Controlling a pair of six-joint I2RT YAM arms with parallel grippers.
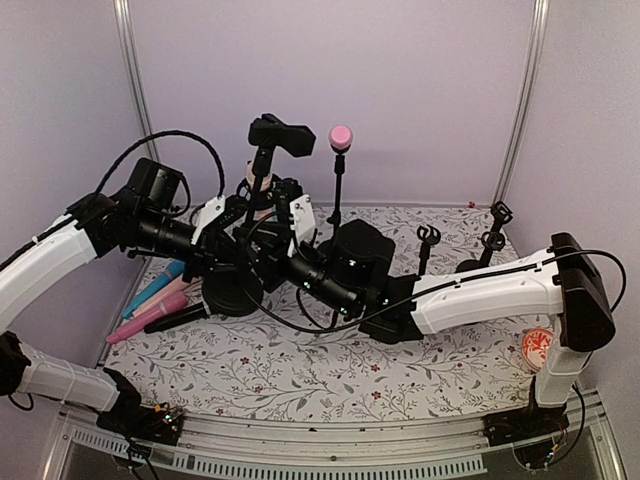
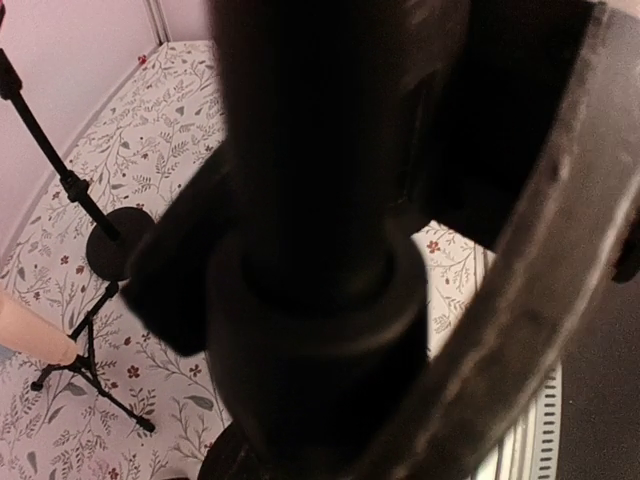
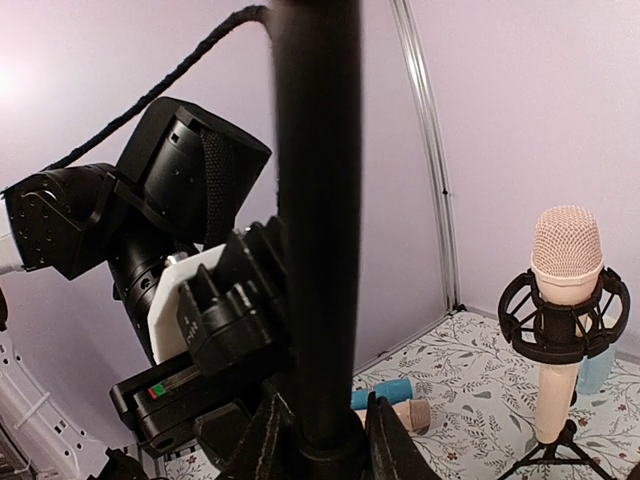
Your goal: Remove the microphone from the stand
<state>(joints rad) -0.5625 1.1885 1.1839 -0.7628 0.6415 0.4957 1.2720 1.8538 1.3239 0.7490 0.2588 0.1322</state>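
Note:
A black stand pole (image 1: 260,195) rises from a round black base (image 1: 232,292) left of centre, with a black microphone in a clip (image 1: 282,135) lying across its top. My left gripper (image 1: 243,218) is shut on the pole from the left. The pole (image 2: 310,200) fills the left wrist view, and one finger (image 2: 530,300) shows beside it. My right gripper (image 1: 264,254) is shut on the same pole from the right, higher up. In the right wrist view its fingertips (image 3: 320,440) clamp a collar on the pole (image 3: 315,200), with the left gripper (image 3: 235,310) close by. The clip is out of both wrist views.
A pink microphone (image 1: 341,137) stands on a thin stand at the back. A beige microphone in a shock mount (image 3: 565,260) stands behind the pole. Several loose microphones (image 1: 150,300) lie at the left edge. Small empty stands (image 1: 428,240) and an orange-marked disc (image 1: 538,346) are at the right.

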